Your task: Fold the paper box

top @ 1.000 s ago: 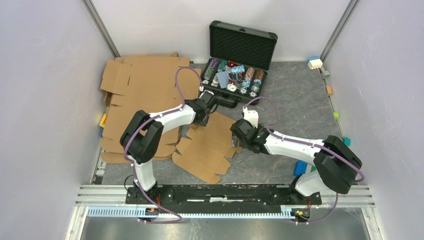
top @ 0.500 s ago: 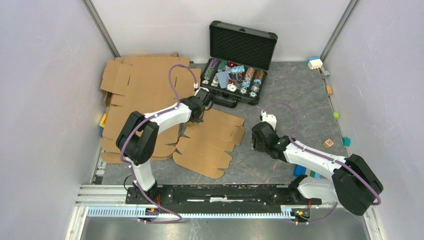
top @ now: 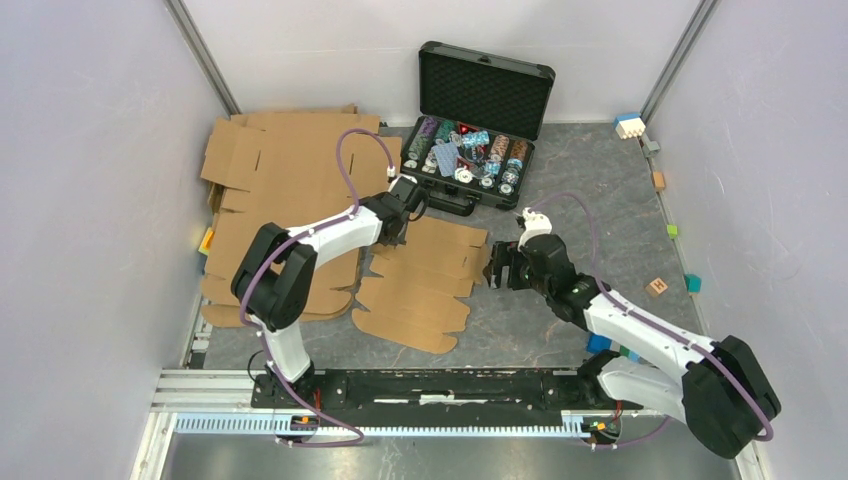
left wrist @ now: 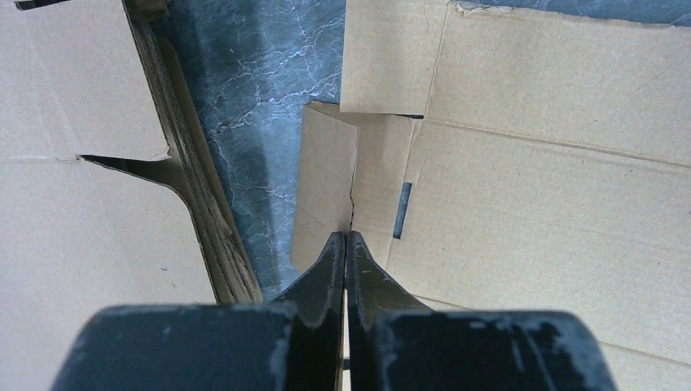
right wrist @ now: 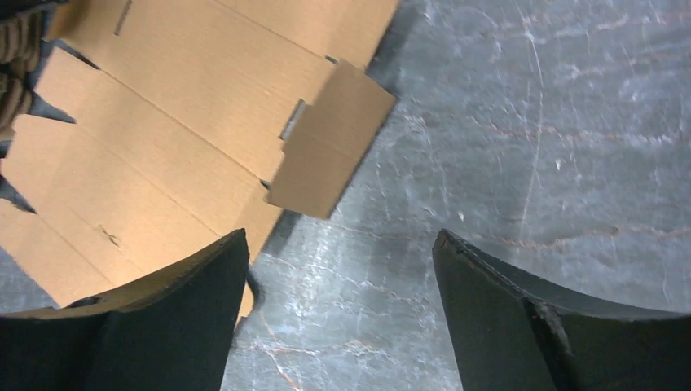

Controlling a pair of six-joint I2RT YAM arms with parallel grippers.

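Brown die-cut cardboard box sheet (top: 420, 285) flat; right hand (top: 498, 270) back beside it (fingers spread), left hand (left wrist: 346, 236) closed.

No text, label, brand, number or sign can be read in any view.

- The paper box (top: 420, 285) shows plain brown cardboard faces in the top external view and both wrist views, with no print on them.
- The chips (top: 465, 152) in the open black case (top: 487, 95) carry coloured patterns. These are too small to resolve into characters.
- The small wooden block (top: 657, 287) on the table at the right shows a dark mark on its upper face. It cannot be told whether this is a letter or a figure.
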